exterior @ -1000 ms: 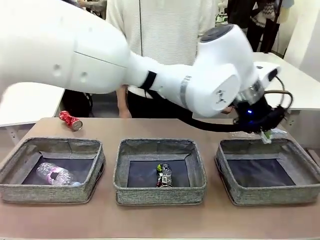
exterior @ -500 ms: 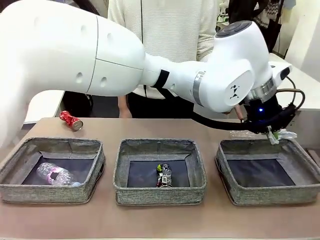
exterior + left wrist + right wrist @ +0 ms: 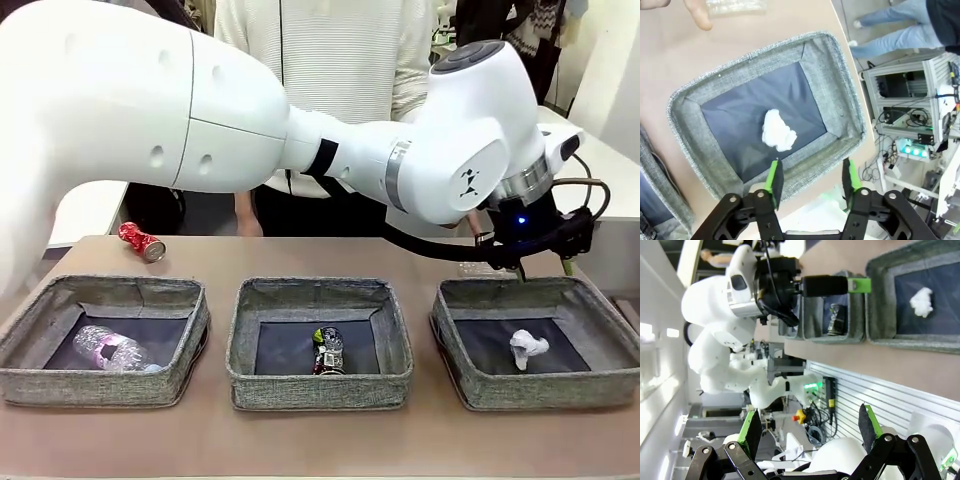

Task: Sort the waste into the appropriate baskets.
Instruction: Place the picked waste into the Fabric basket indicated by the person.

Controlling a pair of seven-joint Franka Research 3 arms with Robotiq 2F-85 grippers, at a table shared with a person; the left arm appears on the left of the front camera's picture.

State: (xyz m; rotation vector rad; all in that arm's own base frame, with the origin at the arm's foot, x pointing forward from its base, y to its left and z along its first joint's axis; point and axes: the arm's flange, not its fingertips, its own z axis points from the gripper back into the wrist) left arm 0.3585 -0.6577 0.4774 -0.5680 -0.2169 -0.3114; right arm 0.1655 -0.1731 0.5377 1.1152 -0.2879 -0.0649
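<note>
My left gripper (image 3: 543,262) hangs open over the back edge of the right basket (image 3: 478,385), reached across from the left. In the left wrist view its gripper (image 3: 811,177) has nothing between the green pads. The white paper wad (image 3: 527,348) (image 3: 778,131) lies on that basket's dark bottom. A dark can (image 3: 328,350) sits in the middle basket (image 3: 318,388). A clear plastic bottle (image 3: 112,350) lies in the left basket (image 3: 100,385). A red can (image 3: 141,241) lies on the table behind it. My right gripper (image 3: 810,430) is open and empty, well away from the baskets.
A person stands at the far side of the table (image 3: 300,440). Their fingers (image 3: 697,12) rest by a clear plastic item (image 3: 735,6) (image 3: 482,268) just behind the right basket. My left arm's large white links (image 3: 300,140) span the space above the baskets.
My left gripper has opened and let go of the paper wad, which dropped into the right basket. The arm shifted slightly right before that.
</note>
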